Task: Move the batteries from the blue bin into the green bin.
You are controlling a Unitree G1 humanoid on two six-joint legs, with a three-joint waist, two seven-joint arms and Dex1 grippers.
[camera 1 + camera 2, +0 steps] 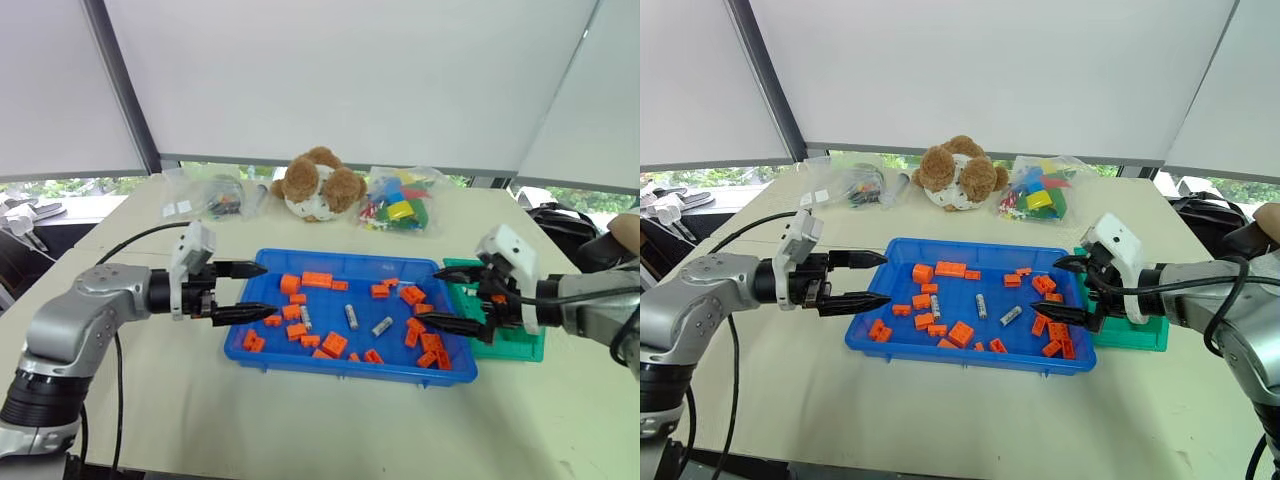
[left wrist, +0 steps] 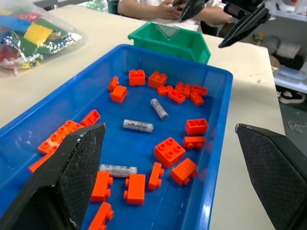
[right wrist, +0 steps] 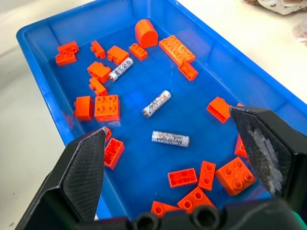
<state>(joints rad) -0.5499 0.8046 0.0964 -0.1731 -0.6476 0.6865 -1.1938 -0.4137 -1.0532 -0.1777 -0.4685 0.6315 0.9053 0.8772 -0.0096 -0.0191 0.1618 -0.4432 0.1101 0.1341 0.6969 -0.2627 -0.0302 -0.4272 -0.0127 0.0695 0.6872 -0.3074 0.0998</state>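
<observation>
Batteries [image 3: 156,103], three silver-grey cylinders with dark print, among orange bricks [image 3: 107,107] in blue bin [image 1: 250,358], both pincers wide

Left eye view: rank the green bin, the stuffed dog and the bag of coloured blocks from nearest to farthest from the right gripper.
1. The green bin, right beside the right gripper, at the blue bin's right end.
2. The bag of coloured blocks, behind the blue bin.
3. The stuffed dog, farther left along the table's back.

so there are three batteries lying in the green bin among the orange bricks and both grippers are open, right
Not quite: the three batteries lie in the blue bin among the orange bricks, not in the green bin, as the right wrist view shows. The left gripper and right gripper are indeed open.
</observation>
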